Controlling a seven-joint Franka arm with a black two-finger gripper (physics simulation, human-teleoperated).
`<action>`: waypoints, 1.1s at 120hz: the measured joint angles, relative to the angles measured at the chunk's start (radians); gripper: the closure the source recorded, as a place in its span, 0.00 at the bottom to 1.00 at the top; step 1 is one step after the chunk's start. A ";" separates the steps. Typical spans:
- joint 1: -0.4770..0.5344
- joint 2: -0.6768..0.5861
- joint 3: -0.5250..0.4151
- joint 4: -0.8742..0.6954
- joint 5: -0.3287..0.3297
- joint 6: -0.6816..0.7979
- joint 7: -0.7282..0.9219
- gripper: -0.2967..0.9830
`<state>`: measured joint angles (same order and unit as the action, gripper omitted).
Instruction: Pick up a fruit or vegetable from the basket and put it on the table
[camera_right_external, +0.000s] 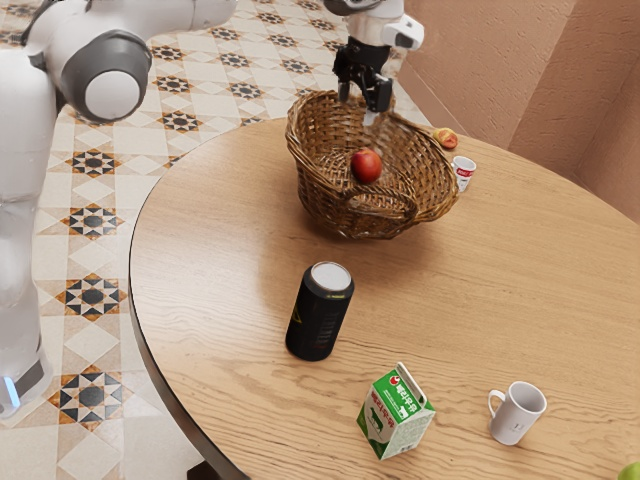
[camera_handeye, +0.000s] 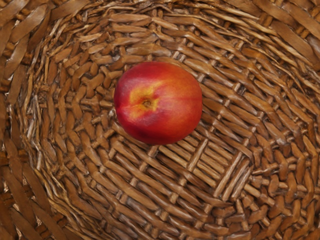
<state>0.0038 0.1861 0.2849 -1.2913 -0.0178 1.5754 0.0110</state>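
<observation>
My pincer (camera_right_external: 357, 108), released, hangs over the far basket (camera_right_external: 427, 172), presumably to descend. Wicker walls (camera_right_external: 330, 208) likely keep the nectarine (camera_handeye: 157, 102) from rolling.

Nearer the hand (camera_right_external: 357, 106), a red-and-white cup (camera_right_external: 463, 172) — farther off, a black can (camera_right_external: 319, 315), a green carton (camera_right_external: 395, 414) and a white mug (camera_right_external: 518, 413)

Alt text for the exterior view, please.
Robot arm with its pincer open above a wicker basket holding one red fruit, on a wooden table. Black can, green-and-white carton and white mug stand nearer the camera.
</observation>
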 joint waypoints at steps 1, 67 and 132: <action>0.009 0.007 0.001 0.003 -0.002 0.005 0.001 0.23; 0.037 0.163 -0.004 0.024 -0.025 0.093 0.067 0.23; 0.072 0.248 -0.018 0.053 -0.070 0.143 0.101 0.23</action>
<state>0.0761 0.4342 0.2674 -1.2386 -0.0878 1.7182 0.1124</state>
